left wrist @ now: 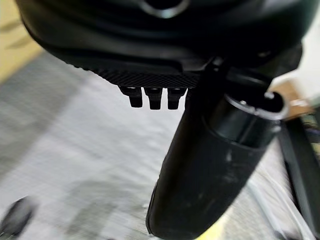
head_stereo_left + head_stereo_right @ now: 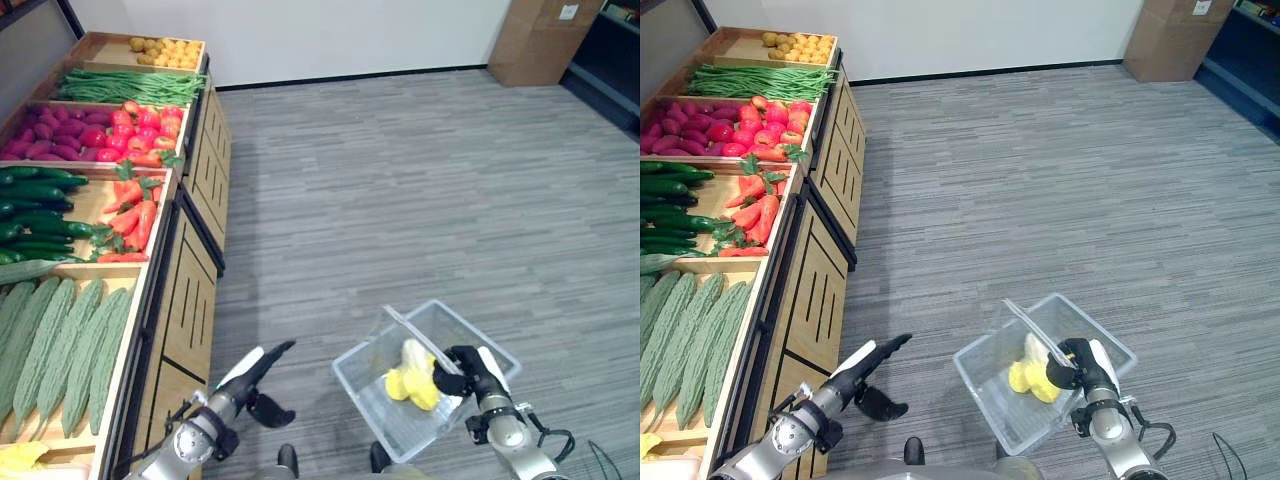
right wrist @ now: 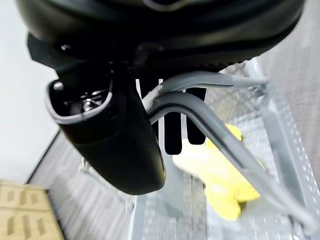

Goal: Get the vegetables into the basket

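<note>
Robot's left hand [image 2: 258, 372] hangs low beside the wooden produce stand [image 2: 190, 300], fingers straight and holding nothing. On that stand lie bitter gourds [image 2: 60, 350], cucumbers [image 2: 40, 215], carrots [image 2: 132, 215], red tomatoes [image 2: 140, 125], green beans [image 2: 125, 87] and potatoes [image 2: 165, 50]. Further right, the right hand [image 2: 462, 368] is curled round the grey handle [image 3: 210, 107] of a clear plastic basket [image 2: 370, 385], which holds yellow vegetables [image 2: 412, 380] above the grey floor [image 2: 420, 190].

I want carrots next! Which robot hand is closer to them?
Left. The left hand hangs open beside the shelf below the carrots; the right hand holds the basket handle, farther away.
</note>
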`<state>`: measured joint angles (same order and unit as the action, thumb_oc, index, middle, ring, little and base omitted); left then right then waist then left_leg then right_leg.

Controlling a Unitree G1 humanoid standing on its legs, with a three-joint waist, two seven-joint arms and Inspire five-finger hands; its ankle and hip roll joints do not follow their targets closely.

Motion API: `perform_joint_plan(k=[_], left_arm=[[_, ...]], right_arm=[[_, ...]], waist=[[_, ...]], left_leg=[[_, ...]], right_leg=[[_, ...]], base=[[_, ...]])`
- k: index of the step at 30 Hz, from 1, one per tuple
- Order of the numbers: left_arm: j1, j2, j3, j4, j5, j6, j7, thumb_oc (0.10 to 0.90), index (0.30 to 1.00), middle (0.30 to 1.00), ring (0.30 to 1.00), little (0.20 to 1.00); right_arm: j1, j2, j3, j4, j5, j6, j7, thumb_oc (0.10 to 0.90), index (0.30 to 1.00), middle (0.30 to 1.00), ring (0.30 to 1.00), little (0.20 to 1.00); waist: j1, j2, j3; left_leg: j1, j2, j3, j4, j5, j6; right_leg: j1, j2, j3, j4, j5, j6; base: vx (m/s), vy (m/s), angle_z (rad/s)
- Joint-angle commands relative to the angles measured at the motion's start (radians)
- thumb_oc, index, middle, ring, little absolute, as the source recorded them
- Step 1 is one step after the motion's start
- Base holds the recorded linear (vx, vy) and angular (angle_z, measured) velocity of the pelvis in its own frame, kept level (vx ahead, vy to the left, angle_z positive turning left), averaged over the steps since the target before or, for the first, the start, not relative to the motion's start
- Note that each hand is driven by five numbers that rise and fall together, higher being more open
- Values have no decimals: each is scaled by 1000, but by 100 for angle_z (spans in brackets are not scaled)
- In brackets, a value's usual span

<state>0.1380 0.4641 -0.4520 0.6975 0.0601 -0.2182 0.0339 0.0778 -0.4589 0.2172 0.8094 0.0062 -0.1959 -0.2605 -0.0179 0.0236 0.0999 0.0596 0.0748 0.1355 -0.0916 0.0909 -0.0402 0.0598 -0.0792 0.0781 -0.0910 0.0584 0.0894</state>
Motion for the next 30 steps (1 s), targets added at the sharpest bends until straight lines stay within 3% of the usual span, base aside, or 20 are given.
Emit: perform_joint_plan(k=[1,2,8,9,13,24,27,29,30], left_arm=[[-64,27,15,-9,48,-51,23,900,1000,1000,1000,1000],[-69,-16,34,135,102,-24,14,900,1000,1000,1000,1000],[-95,-114,130,406,108,25,64,900,1000,1000,1000,1000],[-116,-150,172,530,145,55,111,900,1000,1000,1000,1000],[-112,-179,211,613,186,98,150,900,1000,1000,1000,1000],[-115,-205,245,603,121,111,169,900,1000,1000,1000,1000],[-124,-209,251,596,93,114,180,900,1000,1000,1000,1000],[-135,-214,246,595,82,111,192,900,1000,1000,1000,1000],[-144,-217,238,597,80,111,197,900,1000,1000,1000,1000]], right_arm=[[-75,-32,-72,-81,25,-110,-40,400,300,300,300,300],[-69,-22,-88,-19,55,-103,-29,400,300,300,300,300],[-55,-18,-102,92,63,-89,-13,400,300,300,300,300],[-58,-14,-90,146,60,-83,-10,400,300,300,300,300],[-44,-18,-76,174,46,-80,-4,400,300,300,300,300],[5,-55,-75,108,24,-78,2,400,300,300,300,300],[12,-66,-79,84,29,-80,-2,400,300,300,300,300],[5,-72,-78,81,27,-81,-9,400,300,300,300,300],[5,-80,-82,57,20,-83,-16,400,300,300,300,300]], waist=[[20,-27,-47],[18,-28,-43],[11,-24,-28],[10,-20,-17],[11,-17,-7],[9,-12,40],[10,-13,62],[16,-12,71],[18,-13,77]], left_leg=[[10,44,-20,4,-36,-44],[8,48,-17,4,-32,-45],[0,66,-12,4,-21,-54],[-2,78,-13,4,-13,-61],[7,93,-14,4,-1,-70],[-57,126,-61,125,30,-90],[-97,110,-97,175,31,-86],[-136,86,-125,136,37,-68],[-195,75,-129,105,66,-63]], right_leg=[[-28,-22,-42,11,8,47],[-33,-18,-39,14,8,45],[-48,-3,-35,26,2,34],[-53,9,-35,37,-10,23],[-50,28,-30,49,-24,8],[-56,64,-55,110,-70,-41],[-50,65,-61,123,-84,-50],[-53,57,-72,130,-94,-46],[-61,47,-87,141,-101,-40]], base=[[-21,-42,5],[0,0,0],[-4,-52,-2],[15,-120,-1],[32,-93,-4],[27,-116,10],[32,-56,18],[40,30,33],[100,65,42]])
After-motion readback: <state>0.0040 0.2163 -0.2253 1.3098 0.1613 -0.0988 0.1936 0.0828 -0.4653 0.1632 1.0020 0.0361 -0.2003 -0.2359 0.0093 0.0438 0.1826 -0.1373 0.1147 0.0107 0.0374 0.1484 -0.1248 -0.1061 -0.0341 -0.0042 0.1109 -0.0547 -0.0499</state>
